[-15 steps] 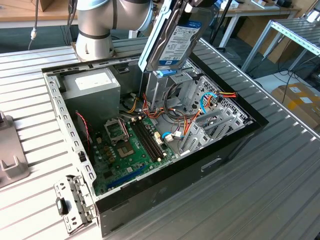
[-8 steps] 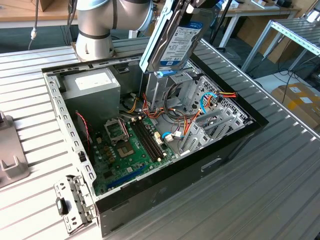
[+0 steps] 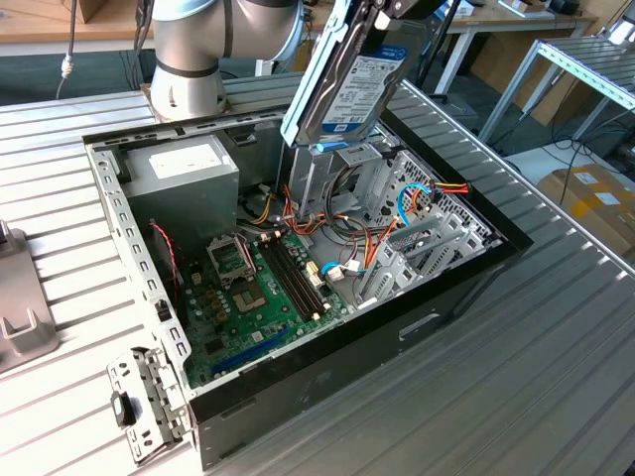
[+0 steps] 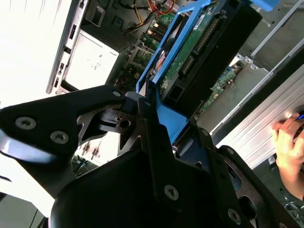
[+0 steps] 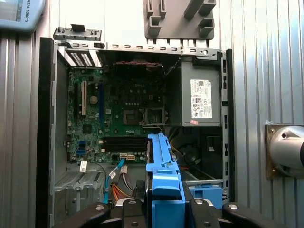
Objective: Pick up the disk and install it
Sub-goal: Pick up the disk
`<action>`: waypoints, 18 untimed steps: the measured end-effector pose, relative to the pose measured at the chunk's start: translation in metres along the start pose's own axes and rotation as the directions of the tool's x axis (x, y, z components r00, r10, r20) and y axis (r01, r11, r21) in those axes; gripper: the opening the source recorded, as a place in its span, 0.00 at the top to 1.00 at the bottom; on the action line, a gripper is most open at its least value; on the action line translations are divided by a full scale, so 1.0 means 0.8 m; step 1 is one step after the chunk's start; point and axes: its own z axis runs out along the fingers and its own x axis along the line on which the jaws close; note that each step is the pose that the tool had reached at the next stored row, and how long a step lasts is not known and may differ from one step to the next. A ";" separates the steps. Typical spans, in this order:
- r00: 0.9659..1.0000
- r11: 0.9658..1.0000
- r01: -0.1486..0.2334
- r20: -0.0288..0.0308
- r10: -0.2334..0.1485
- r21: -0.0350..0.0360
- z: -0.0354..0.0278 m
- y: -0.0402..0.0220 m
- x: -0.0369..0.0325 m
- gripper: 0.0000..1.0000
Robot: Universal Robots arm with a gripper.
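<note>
Disk [image 3: 347,84] clenched in the gripper [image 5: 165,208] — long axis steeply tilted, lower end pointing down into open computer case [image 3: 327,367]

Items counted across the bench. Robot arm [image 3: 189,59]: one, carrying one gripper [image 5: 166,211] with two fingers [image 5: 134,213]. Disk [image 3: 347,84] in a light blue carrier: one. Open computer case [image 3: 397,337]: one, containing one motherboard [image 3: 248,307], one grey power supply [image 3: 184,169] and one processor socket [image 3: 230,260]. Long coloured slots on the board: one white slot [image 5: 84,97], one blue slot [image 5: 100,102]. Grey fixture [image 3: 20,317] on the slatted table [image 3: 516,397]: one. Person's hand [image 4: 287,142]: one.
</note>
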 end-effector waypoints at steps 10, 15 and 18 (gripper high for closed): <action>1.000 1.000 0.000 0.000 0.000 0.000 -0.0003 -0.0032 0.0052 0.63; 1.000 1.000 0.000 0.000 0.000 0.000 -0.0005 -0.0050 0.0084 0.63; 1.000 1.000 0.000 0.000 0.000 0.000 -0.0006 -0.0065 0.0105 0.63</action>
